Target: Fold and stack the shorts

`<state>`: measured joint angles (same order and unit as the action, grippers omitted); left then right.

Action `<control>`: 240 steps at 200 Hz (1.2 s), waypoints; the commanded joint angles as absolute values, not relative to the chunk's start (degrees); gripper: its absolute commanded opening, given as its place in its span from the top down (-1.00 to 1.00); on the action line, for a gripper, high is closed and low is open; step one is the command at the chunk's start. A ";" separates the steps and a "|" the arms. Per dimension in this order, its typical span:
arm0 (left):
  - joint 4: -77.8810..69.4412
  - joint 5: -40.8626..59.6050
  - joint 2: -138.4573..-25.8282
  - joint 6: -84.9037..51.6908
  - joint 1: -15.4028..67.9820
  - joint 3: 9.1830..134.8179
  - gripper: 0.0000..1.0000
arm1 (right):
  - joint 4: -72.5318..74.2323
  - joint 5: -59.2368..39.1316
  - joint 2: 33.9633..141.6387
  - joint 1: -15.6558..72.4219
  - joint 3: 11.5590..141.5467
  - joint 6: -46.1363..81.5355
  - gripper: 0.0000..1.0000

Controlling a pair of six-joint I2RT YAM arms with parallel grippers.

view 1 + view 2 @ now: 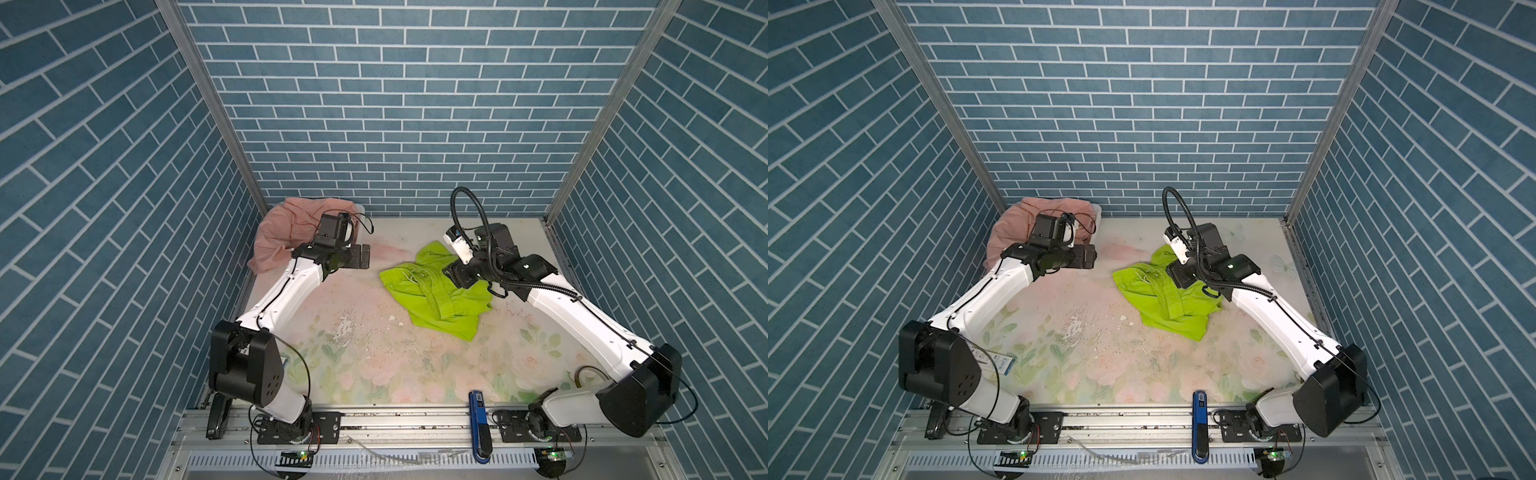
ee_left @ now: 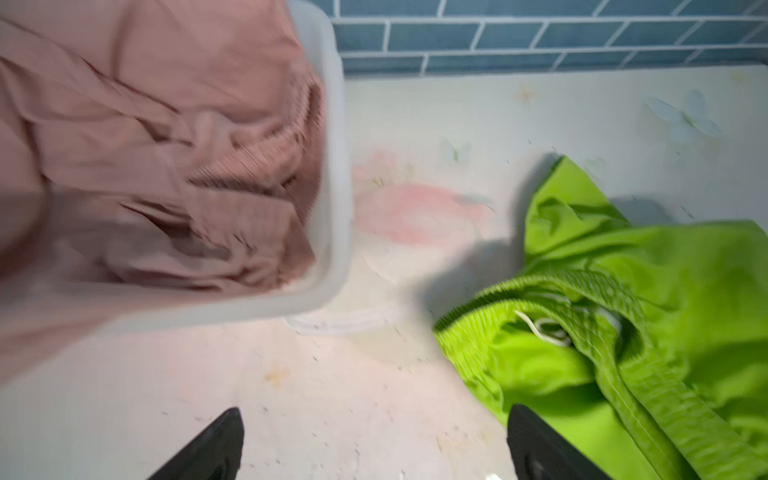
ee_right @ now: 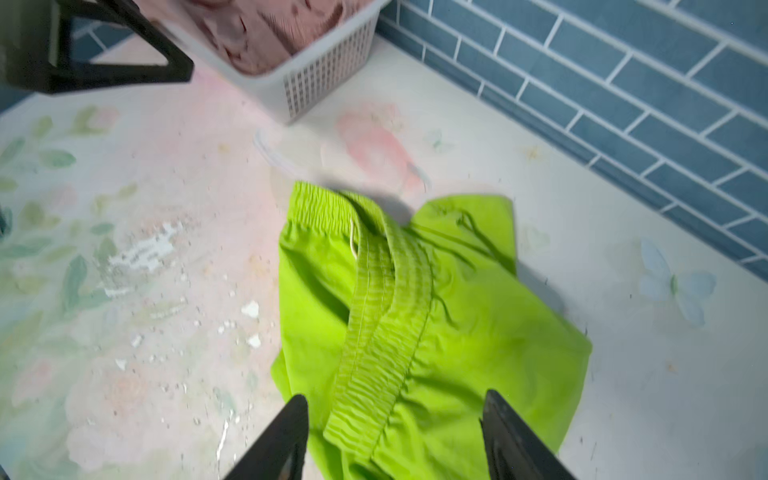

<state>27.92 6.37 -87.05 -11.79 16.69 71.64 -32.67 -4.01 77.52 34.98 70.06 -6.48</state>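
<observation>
The lime-green shorts [image 1: 432,299] [image 1: 1167,301] lie crumpled on the floral table, right of centre, with the gathered waistband [image 3: 386,299] twisted across them. My right gripper [image 3: 395,399] hangs open well above them, waistband fabric below the gap, nothing pinched. The salmon-pink shorts [image 1: 282,232] [image 2: 145,145] are heaped in the white basket [image 2: 332,124] [image 3: 324,79] at the back left corner. My left gripper [image 1: 365,255] [image 2: 374,415] stands wide open and empty beside the basket, over bare table, left of the green shorts [image 2: 665,311].
Blue brick walls close in the table at the back and on both sides. A blue handled tool [image 1: 478,419] lies on the front rail. The table's print is peeled in patches [image 1: 345,328] near the middle.
</observation>
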 commanded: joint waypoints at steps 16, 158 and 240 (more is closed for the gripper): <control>22.81 12.74 -81.85 -17.91 19.33 61.66 -0.99 | -37.47 2.95 80.25 38.47 62.16 -10.24 -0.35; 14.53 13.19 -81.91 -21.97 20.43 51.31 -0.99 | -23.03 21.16 95.98 45.62 60.81 -19.49 -0.27; 13.23 13.37 -85.72 -21.69 22.06 53.26 -0.99 | -25.17 10.65 90.10 45.50 62.22 -17.99 -0.08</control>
<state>13.76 13.19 -85.45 -22.06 21.39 51.94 -24.84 16.62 95.07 45.43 60.86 -18.09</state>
